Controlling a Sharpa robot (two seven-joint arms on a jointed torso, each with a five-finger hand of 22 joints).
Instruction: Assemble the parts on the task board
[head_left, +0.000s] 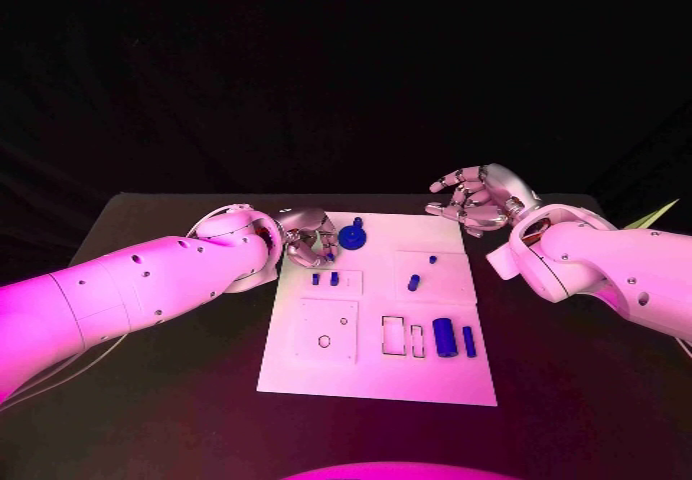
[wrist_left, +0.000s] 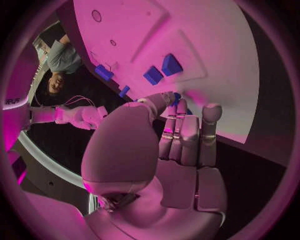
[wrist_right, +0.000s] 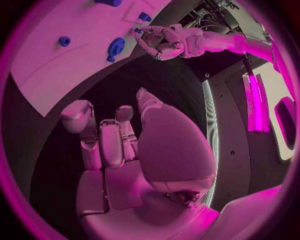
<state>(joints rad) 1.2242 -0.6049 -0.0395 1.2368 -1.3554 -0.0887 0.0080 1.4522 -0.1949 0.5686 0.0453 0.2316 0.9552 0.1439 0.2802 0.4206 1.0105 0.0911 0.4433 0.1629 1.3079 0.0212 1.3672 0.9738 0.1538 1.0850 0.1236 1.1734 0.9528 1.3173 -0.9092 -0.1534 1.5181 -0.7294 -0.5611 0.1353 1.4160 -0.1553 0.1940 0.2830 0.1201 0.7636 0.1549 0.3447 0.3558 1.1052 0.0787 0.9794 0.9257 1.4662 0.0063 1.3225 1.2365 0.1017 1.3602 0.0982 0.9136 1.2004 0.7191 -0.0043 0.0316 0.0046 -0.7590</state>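
White task board (head_left: 378, 375): flat on the black desk (head_left: 173, 390)
Blue parts (head_left: 446, 337): on the board
Left robot hand (head_left: 306, 238): fingers curled at the board's far-left corner; hold unclear
Right robot hand (head_left: 476, 198): spread, holding nothing, past the far-right corner

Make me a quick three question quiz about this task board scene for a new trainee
1. True or false: the right hand rests on the task board.
2. Which hand has its fingers at the board's far left corner: A left, B right?
3. Fill in: the round blue part lies near the board's ____ edge.

Key: 1 false, it hovers off the far right corner, holding nothing. 2 A, the left hand. 3 far.
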